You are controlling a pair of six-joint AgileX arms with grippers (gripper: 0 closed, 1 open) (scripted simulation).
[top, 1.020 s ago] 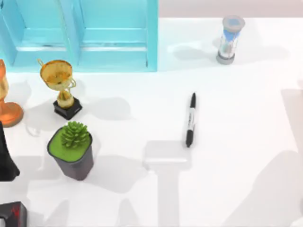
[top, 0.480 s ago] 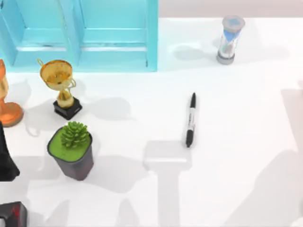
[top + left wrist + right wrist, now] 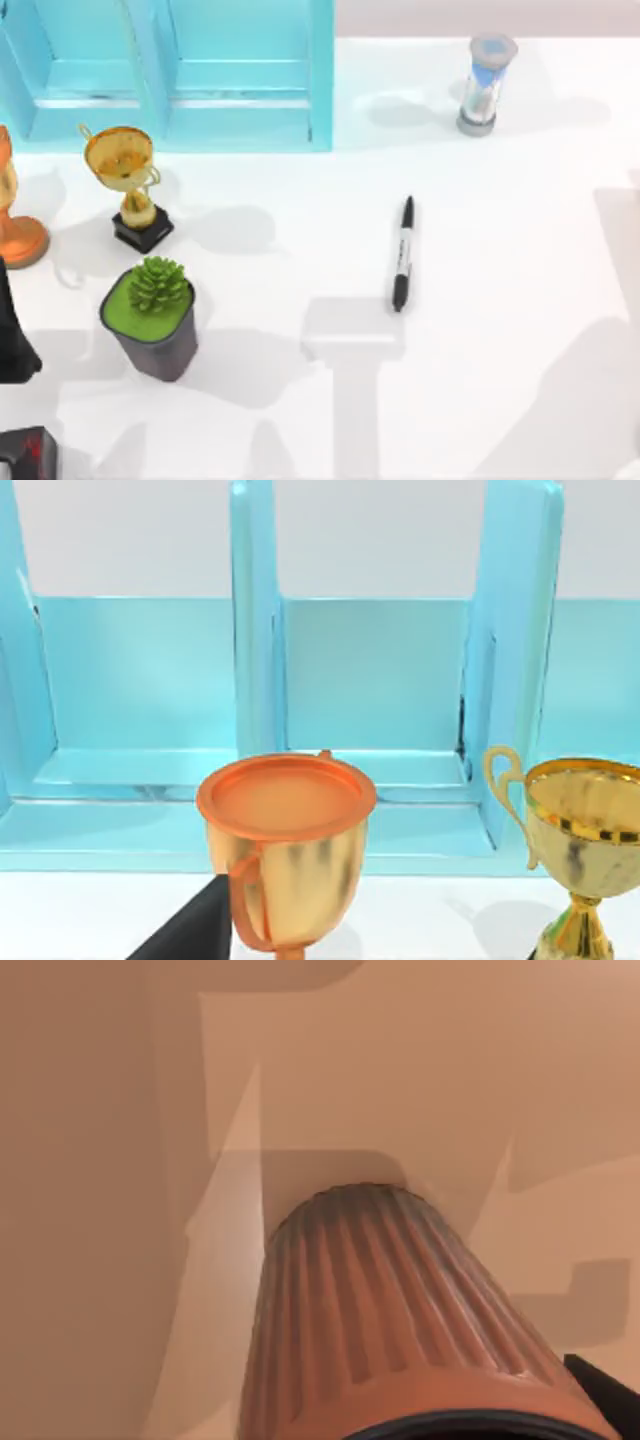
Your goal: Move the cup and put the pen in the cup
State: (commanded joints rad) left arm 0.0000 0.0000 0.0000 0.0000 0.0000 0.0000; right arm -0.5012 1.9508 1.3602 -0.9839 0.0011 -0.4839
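Observation:
The pen lies flat near the middle of the table, black with a white label band, cap end toward the front. The cup, copper-brown with ribbed sides, sits very close under the right wrist camera, its rim nearest the lens and its base toward the table. A dark part of my right gripper shows beside the cup's rim. My left arm stays parked at the table's left edge.
A blue shelf unit stands at the back left. A gold trophy, an orange goblet and a potted succulent crowd the left side. An hourglass stands at the back right.

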